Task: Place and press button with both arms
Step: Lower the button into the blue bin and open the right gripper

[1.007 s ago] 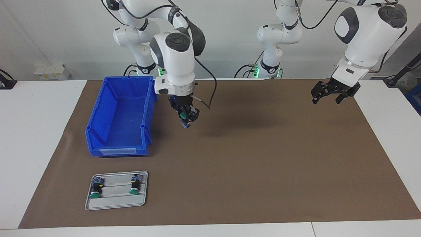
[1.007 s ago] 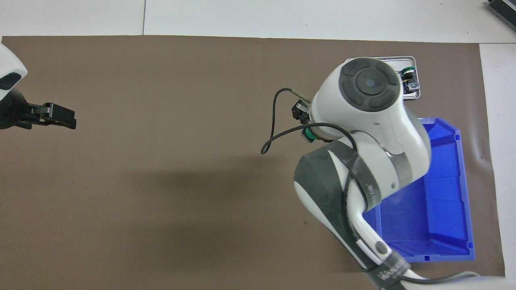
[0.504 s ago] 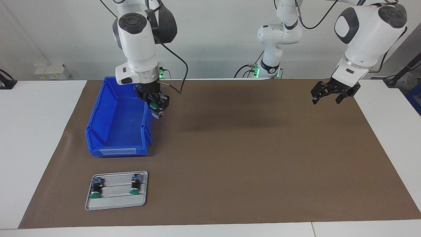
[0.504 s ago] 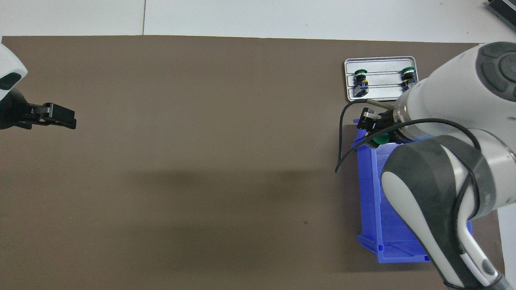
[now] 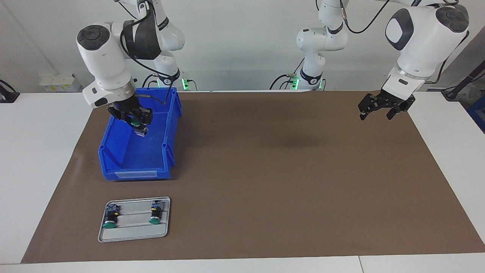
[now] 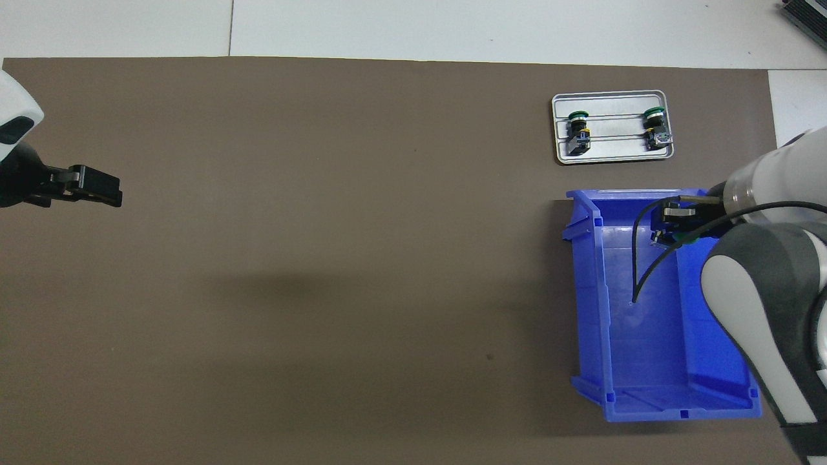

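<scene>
My right gripper (image 5: 137,122) is shut on a green-capped button (image 5: 135,123) and holds it up in the air over the blue bin (image 5: 113,155); in the overhead view the gripper (image 6: 672,226) and the button (image 6: 683,239) show over the bin's inside (image 6: 639,361). Two more buttons (image 5: 110,218) (image 5: 155,214) lie on the grey tray (image 5: 132,235), farther from the robots than the bin; they also show in the overhead view (image 6: 576,126) (image 6: 656,124). My left gripper (image 5: 380,112) is open and empty, waiting in the air over the mat at the left arm's end (image 6: 97,187).
A brown mat (image 5: 284,182) covers most of the white table (image 5: 41,151). The bin stands at the right arm's end, with the tray (image 6: 614,155) just farther out from the robots.
My right arm has swung from over the middle of the mat toward its own end, carrying the button to over the bin. The left arm has not moved.
</scene>
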`<state>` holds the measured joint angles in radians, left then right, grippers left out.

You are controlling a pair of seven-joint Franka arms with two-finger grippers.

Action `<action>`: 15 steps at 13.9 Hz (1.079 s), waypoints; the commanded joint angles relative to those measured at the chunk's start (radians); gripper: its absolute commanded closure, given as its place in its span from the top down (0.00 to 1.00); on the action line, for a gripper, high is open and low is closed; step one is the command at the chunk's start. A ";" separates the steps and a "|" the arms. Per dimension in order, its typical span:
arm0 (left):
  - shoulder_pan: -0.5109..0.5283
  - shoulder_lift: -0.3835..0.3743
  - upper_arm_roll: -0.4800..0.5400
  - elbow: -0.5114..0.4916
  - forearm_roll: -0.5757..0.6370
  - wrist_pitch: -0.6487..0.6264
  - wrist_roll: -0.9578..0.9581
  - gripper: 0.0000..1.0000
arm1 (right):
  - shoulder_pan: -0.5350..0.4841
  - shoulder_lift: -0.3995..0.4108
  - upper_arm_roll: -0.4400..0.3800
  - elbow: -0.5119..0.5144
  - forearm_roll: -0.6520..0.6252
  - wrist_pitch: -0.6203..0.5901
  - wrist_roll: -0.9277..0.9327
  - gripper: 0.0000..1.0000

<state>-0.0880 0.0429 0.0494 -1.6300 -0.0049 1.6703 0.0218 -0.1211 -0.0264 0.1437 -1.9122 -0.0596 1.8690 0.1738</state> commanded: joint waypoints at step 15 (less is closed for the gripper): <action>0.005 -0.029 -0.002 -0.036 -0.010 0.016 0.000 1.00 | -0.066 0.189 0.011 -0.192 0.018 0.429 -0.223 0.00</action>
<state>-0.0878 0.0428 0.0492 -1.6300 -0.0049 1.6703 0.0218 -0.1849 0.1716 0.1519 -2.0735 -0.0595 2.2524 -0.0226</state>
